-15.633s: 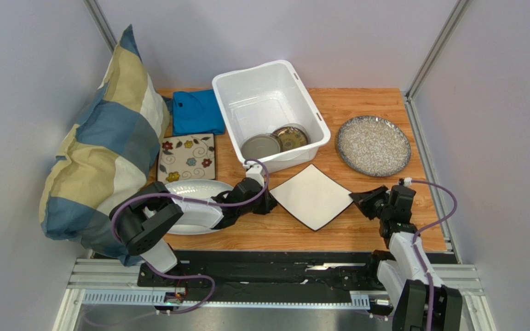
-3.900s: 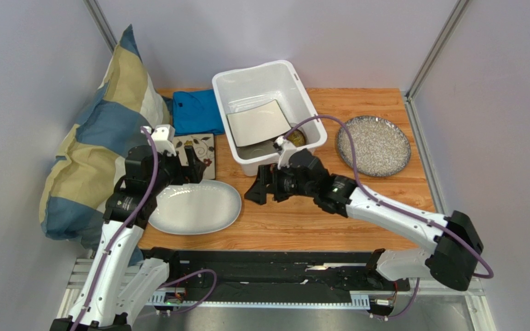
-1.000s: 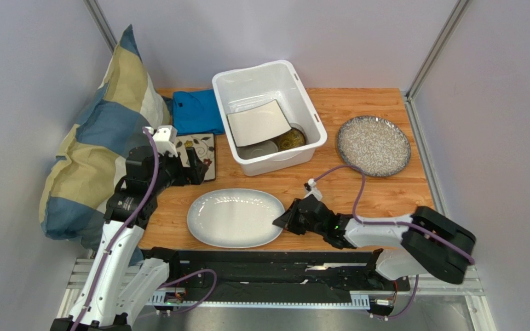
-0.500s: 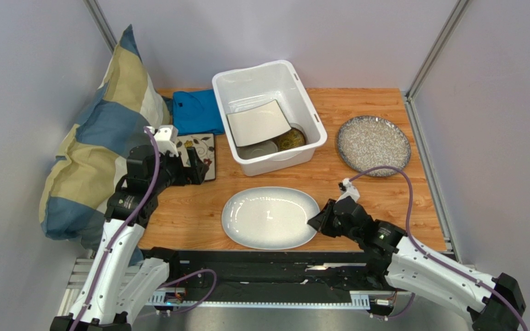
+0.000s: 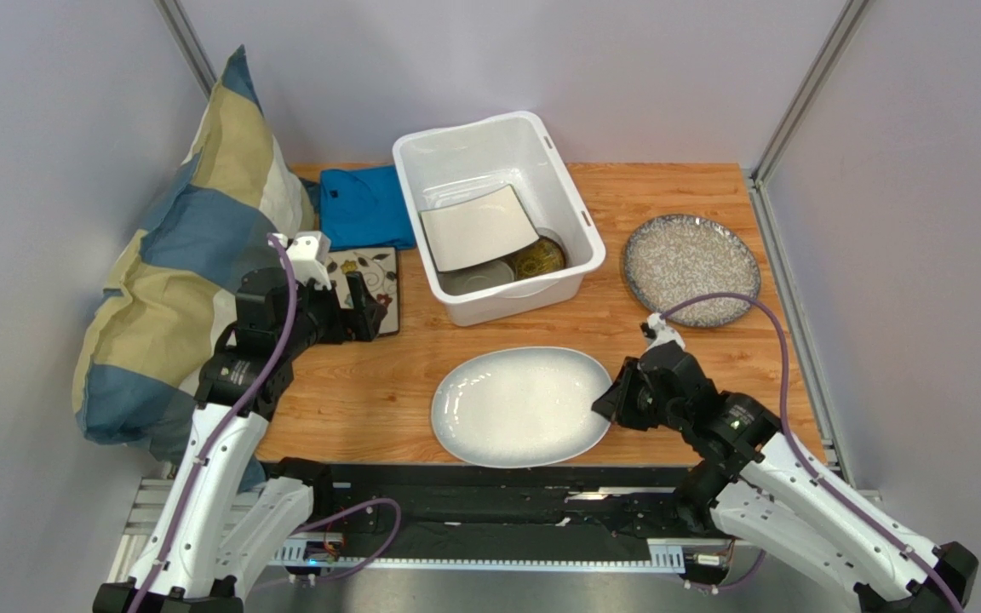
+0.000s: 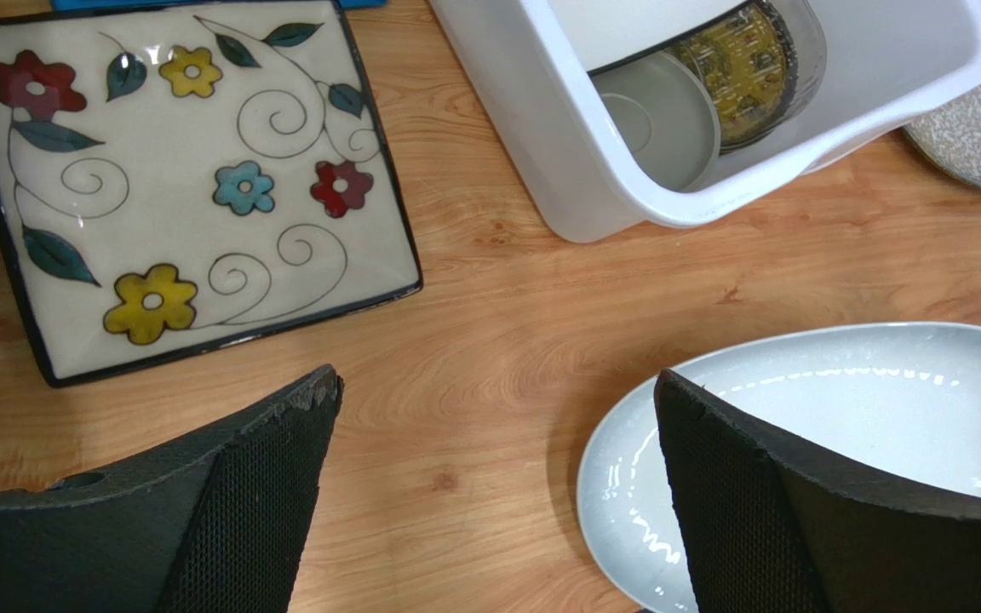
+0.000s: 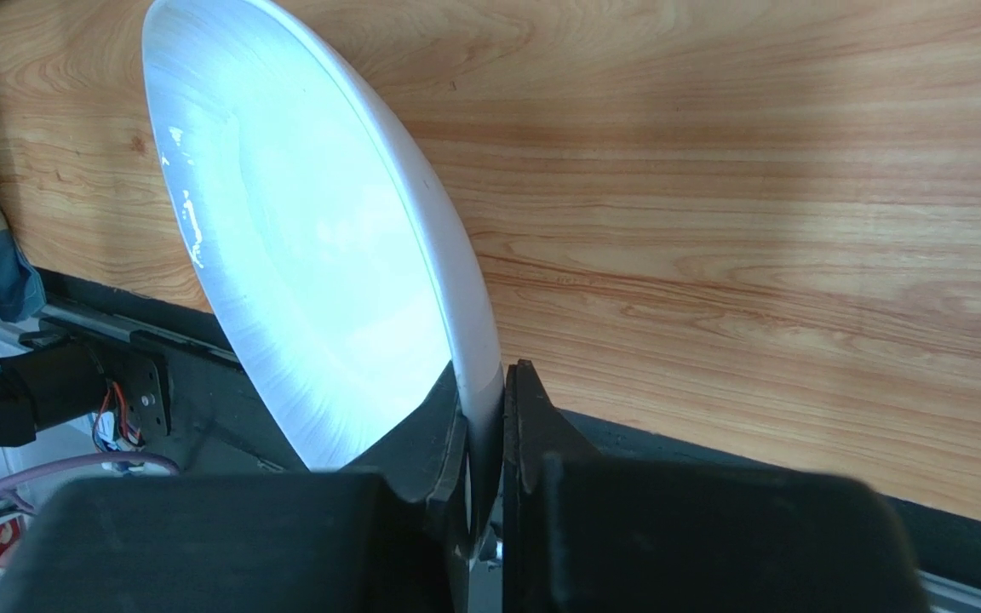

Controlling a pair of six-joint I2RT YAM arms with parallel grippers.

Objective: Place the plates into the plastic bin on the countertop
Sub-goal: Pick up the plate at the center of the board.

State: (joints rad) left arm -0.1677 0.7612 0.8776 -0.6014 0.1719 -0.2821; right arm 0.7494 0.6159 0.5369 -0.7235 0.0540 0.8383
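Glossy white oval platter (image 5: 521,405), pinched

Platter (image 5: 521,406) before bin (image 5: 515,298); round plate (image 5: 690,268) right of bin; square plate (image 6: 195,192) left.

Small plates (image 5: 537,259) half under white square plate (image 5: 477,227)

Pale grey walls (image 5: 662,64) meet at metal corner posts (image 5: 810,77), and a blue-and-yellow checked pillow (image 5: 189,256) slumps against the wall left of the left fingers (image 6: 253,498).
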